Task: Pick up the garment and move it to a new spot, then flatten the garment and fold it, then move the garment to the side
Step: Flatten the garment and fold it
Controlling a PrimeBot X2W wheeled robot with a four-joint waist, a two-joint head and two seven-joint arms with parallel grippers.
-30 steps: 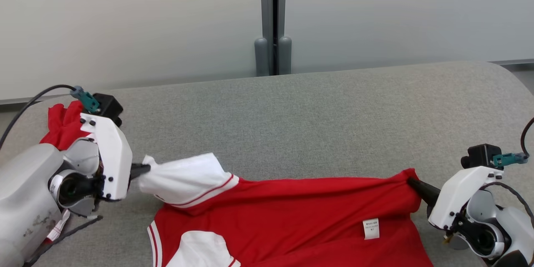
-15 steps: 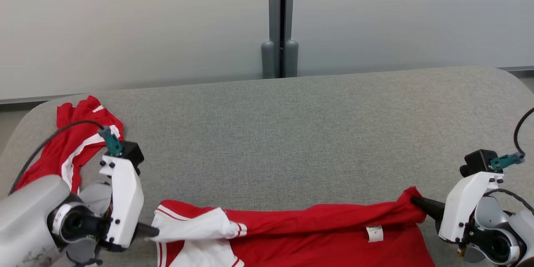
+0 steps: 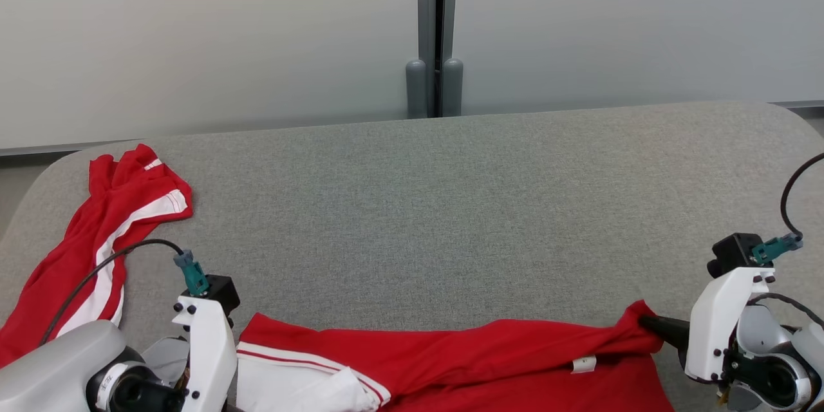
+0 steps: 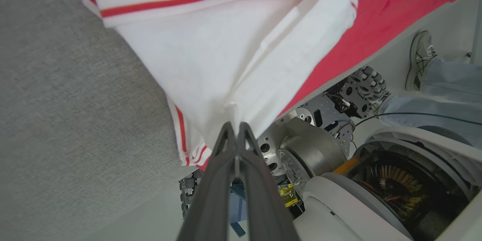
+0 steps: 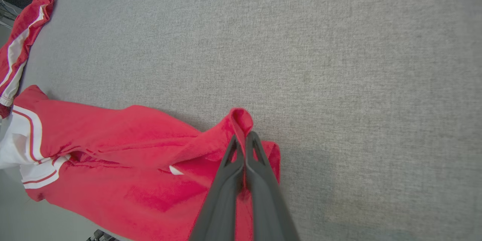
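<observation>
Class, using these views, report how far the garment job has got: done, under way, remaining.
Done: the garment is gripped, left gripper shut on its white sleeve, right gripper shut on a red edge. Under way: it is stretched between them at the grey surface's near edge. Left: flattening, folding, moving it aside.

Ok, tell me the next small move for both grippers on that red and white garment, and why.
Probably open both grippers together, to let go of the cloth where it is on the table. The left gripper is shut on the white sleeve, the right gripper is shut on a red corner, and much of the garment hangs off the table's near edge.
</observation>
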